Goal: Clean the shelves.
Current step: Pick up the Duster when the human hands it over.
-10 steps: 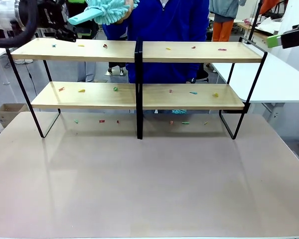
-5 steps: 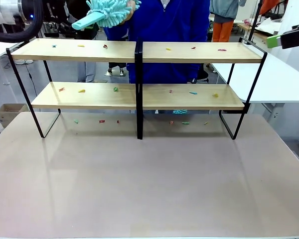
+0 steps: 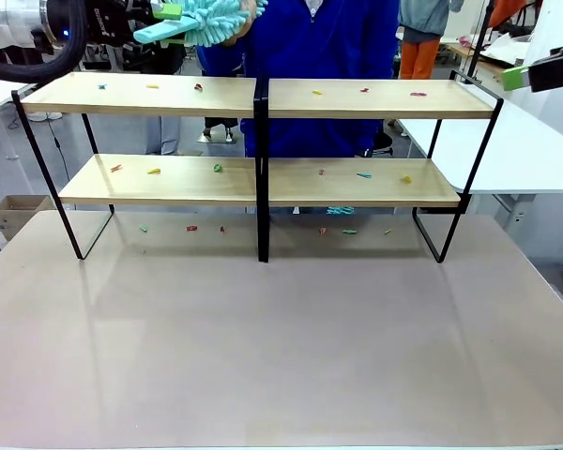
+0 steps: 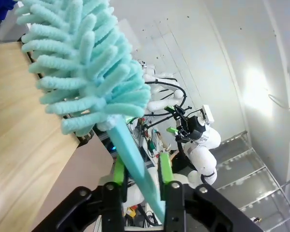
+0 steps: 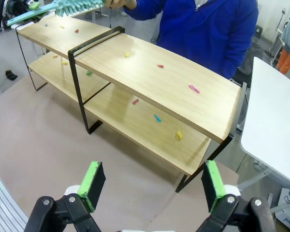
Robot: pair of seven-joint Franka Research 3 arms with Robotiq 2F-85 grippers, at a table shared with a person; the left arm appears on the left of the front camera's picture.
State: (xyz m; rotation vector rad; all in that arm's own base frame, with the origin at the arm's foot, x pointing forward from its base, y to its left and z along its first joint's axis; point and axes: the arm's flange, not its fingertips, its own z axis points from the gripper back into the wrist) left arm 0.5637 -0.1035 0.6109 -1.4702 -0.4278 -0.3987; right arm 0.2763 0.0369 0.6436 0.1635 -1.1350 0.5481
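The shelves [image 3: 375, 97] are two light-wood boards in a black frame, standing across the far half of the table; small coloured scraps [image 3: 153, 171] lie on both boards. Above their left end hangs a teal fluffy duster [image 3: 209, 19], whose head the person's hand [image 3: 248, 9] holds. My left gripper [image 3: 167, 15] is shut on the duster's handle [image 4: 135, 162], with a green pad on each side. The duster [image 5: 75, 7] also appears over the shelves [image 5: 150, 72] in the right wrist view. My right gripper [image 5: 153, 186] is open and empty, high at the shelves' right end.
A person in a blue top [image 3: 324, 47] stands behind the shelves. More scraps [image 3: 349, 231] lie on the table under the lower board. A white side table [image 3: 535, 150] stands at the right. The near tabletop [image 3: 281, 347] is bare.
My left gripper has moved right onto the duster's handle and closed on it. The duster has shifted slightly up. The right gripper has not moved.
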